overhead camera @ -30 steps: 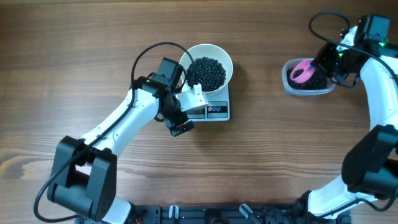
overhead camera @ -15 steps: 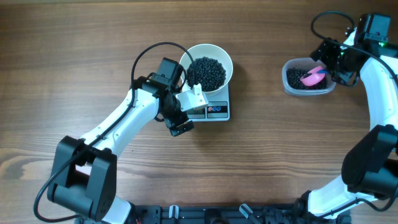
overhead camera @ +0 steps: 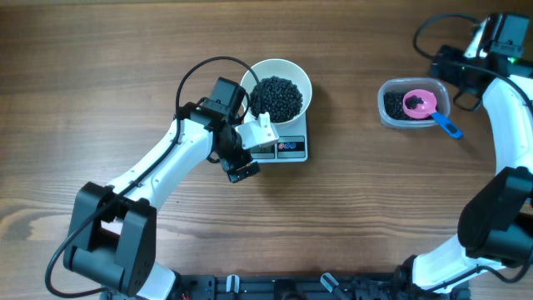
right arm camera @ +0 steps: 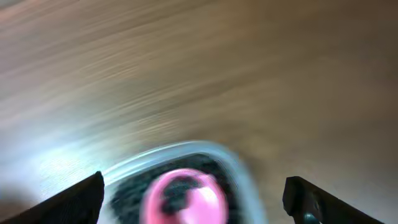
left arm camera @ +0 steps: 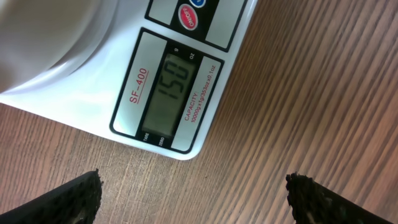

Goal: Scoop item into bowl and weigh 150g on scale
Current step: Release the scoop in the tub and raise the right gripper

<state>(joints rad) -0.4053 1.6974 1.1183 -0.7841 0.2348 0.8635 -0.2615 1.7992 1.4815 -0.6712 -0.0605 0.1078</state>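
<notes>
The white bowl stands on the white scale and holds a heap of black pellets, the item. In the left wrist view the scale has a display that reads 150, and the bowl is at the upper left. My left gripper hangs open over the table just in front of the scale, holding nothing. My right gripper is open behind the clear tub, above a pink scoop. That view is blurred.
The clear tub at the right holds more black pellets. The pink scoop lies in it, with its blue handle sticking out over the tub's right rim onto the wooden table.
My right gripper has opened, let go of the pink scoop and drawn back from the tub. The scoop now lies in the tub. The left arm has not moved.
</notes>
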